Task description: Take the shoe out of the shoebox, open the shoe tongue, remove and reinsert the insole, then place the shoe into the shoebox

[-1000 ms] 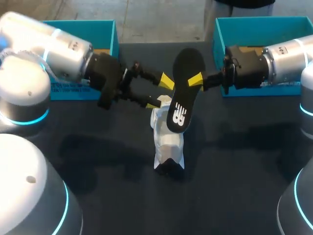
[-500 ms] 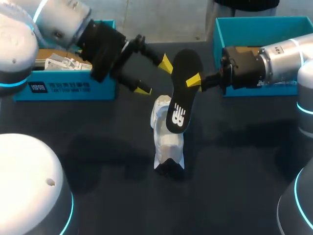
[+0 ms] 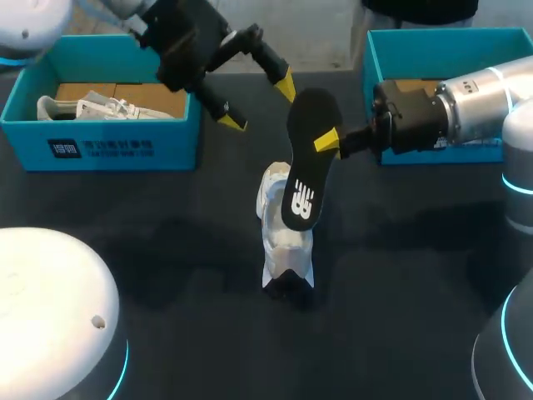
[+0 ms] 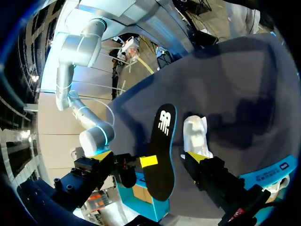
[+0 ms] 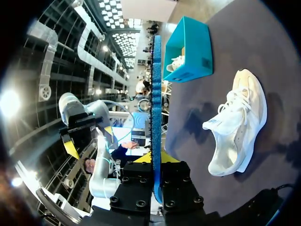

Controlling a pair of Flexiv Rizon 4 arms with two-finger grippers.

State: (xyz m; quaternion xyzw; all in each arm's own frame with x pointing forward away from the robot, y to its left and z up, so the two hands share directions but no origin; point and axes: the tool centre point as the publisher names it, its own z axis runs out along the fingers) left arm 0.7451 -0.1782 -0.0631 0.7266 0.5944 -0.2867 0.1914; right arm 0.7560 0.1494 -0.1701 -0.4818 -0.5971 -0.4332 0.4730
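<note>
**Insole out and in the air, reinsertion next**

The dark counter (image 3: 166, 283) carries two teal boxes at its far edge. The left shoebox (image 3: 108, 152) has a second shoe (image 3: 92, 107) lying in it, and the right shoebox (image 3: 433, 40) stands opposite. Between them, mid-counter, lies the white shoe (image 3: 281, 237), out of any box and with neither arm touching it. The black insole (image 3: 306, 158) hangs above it, wholly clear of the shoe as far as I can judge, with its logo end lowest. The right gripper (image 3: 323, 142) is clamped on the insole near its wider end, one finger on each face, as the right wrist view shows. The left gripper (image 3: 260, 103) hovers up beside the left shoebox, fingers spread and nothing between them.

So the removal looks done, and putting the insole back is the step in hand. To my eye that calls for aiming one end into the shoe's opening. The free gripper would need to steady the shoe or hold the tongue back. Nothing pins the shoe, so it could slide.
</note>
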